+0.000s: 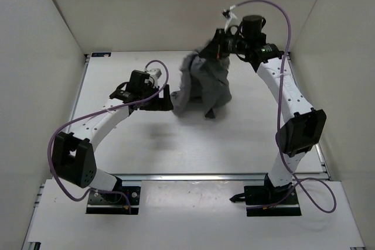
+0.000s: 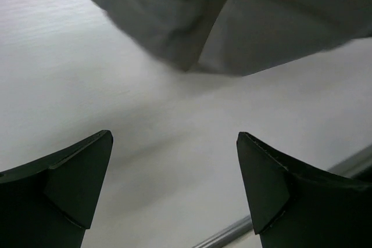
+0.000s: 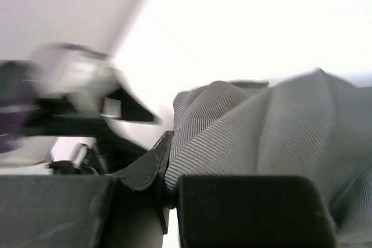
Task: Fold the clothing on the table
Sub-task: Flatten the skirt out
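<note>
Found the clothing [image 1: 202, 83] gathered into a wrinkled grey bunch over the far middle of the table [image 1: 176, 144], raised by its top end. Saw the right gripper [image 1: 218, 48] clamped tight on that top end, with a ridge of cloth pinched between its closed fingers. Checked this in the right wrist view: ribbed fabric fanning out from the pinch in stiff folds, everything behind it blurred.

Followed the bunch downward, hanging and spreading toward the left and the near side. Placed its lowest folds at or just above the white surface; could not tell whether touching.

Saw the left gripper [image 1: 166, 99] low over the table, just beside the left edge of the bunch, fingers [image 2: 75, 172] spread wide apart and holding nothing. In the left wrist view, made out bare tabletop between the two dark fingertips, and the hanging cloth farther ahead, apart from them, with a soft shadow beneath.

Caught a thin metal rail [image 2: 224, 230] low in that same view. Noted purple cables [image 1: 88, 118] looping along both arms, and plain white walls [image 1: 35, 57] on three sides of the table.
</note>
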### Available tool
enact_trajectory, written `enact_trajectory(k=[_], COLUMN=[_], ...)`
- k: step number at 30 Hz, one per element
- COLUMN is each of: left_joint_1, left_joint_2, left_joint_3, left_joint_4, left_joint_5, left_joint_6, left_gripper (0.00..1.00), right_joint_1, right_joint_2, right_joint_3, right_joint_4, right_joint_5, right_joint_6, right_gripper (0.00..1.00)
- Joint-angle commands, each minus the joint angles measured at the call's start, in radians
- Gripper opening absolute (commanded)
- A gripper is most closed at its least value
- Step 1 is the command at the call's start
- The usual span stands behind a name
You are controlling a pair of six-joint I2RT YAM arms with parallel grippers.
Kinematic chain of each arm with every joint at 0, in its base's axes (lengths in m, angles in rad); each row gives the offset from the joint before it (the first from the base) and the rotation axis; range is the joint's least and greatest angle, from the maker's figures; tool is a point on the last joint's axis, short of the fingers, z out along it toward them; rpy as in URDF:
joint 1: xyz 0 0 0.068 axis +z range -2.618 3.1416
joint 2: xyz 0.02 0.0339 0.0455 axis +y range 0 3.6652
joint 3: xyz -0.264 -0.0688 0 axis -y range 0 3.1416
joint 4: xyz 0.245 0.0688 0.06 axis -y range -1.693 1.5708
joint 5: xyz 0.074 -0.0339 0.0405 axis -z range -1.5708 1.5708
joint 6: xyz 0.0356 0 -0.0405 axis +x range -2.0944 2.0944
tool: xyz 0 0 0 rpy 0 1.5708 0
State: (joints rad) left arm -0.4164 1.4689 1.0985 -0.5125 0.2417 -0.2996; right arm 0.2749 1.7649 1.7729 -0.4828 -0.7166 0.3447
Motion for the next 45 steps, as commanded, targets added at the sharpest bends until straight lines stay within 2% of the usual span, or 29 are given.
enact_trajectory(k=[1,4,5,8,10,14,19,23,24,26,28,29,32,34,37,41,45], left_joint_1=[0.091,0.180,0.197,0.199,0.185,0.165,0.134,0.099,0.090,0.068,0.039,0.030,-0.010,-0.025,-0.035,-0.007,-0.007], left_joint_2=[-0.129,-0.217,-0.229,-0.223,-0.226,-0.226,-0.240,-0.242,-0.239,-0.240,-0.233,-0.228,-0.199,-0.179,-0.160,-0.145,-0.127], left_joint_3=[-0.004,-0.003,0.021,0.067,0.077,0.066,0.041,0.011,0.006,-0.008,-0.025,-0.034,-0.057,-0.057,-0.051,-0.052,-0.045], left_joint_4=[0.035,0.045,0.020,-0.001,0.005,0.022,0.029,0.031,0.031,0.032,0.051,0.063,0.112,0.130,0.146,0.155,0.149], left_joint_5=[-0.158,-0.240,-0.272,-0.332,-0.317,-0.248,-0.202,-0.179,-0.164,-0.147,-0.107,-0.088,0.025,0.051,0.071,0.083,0.085], left_joint_6=[-0.039,-0.044,-0.033,0.002,-0.004,-0.019,-0.036,-0.036,-0.030,-0.019,-0.007,-0.006,-0.021,-0.027,-0.016,-0.010,0.004], left_gripper=[0.99,0.99,0.99,0.98,0.98,0.99,0.99,0.98,0.99,0.99,0.99,0.99,0.99,0.99,0.99,0.99,0.99], right_joint_1=[0.066,0.073,0.060,0.015,-0.073,-0.195,-0.238,-0.252,-0.244,-0.221,-0.207,-0.210,-0.229,-0.256,-0.298,-0.306,-0.281], right_joint_2=[-0.044,-0.165,-0.262,-0.367,-0.395,-0.325,-0.136,-0.033,-0.019,-0.062,-0.122,-0.177,-0.319,-0.402,-0.481,-0.464,-0.458], right_joint_3=[0.265,0.156,0.066,-0.143,-0.225,-0.378,-0.509,-0.523,-0.532,-0.546,-0.570,-0.588,-0.691,-0.751,-0.811,-0.854,-0.932], right_joint_4=[0.139,0.324,0.442,0.505,0.437,0.254,0.011,-0.094,-0.100,-0.076,-0.038,-0.001,0.097,0.146,0.118,0.010,0.036], right_joint_5=[-0.239,-0.271,-0.241,-0.112,-0.019,0.095,0.267,0.276,0.292,0.343,0.384,0.387,0.390,0.398,0.468,0.545,0.543], right_joint_6=[0.075,0.161,0.171,0.163,0.172,0.171,0.091,0.037,0.027,0.014,0.005,-0.001,-0.065,-0.090,-0.136,-0.174,-0.234], right_gripper=[0.00,0.00,0.00,0.00,0.00,0.00,0.00,0.00,0.02,0.16,0.39,0.48,0.93,0.99,0.99,0.97,0.93])
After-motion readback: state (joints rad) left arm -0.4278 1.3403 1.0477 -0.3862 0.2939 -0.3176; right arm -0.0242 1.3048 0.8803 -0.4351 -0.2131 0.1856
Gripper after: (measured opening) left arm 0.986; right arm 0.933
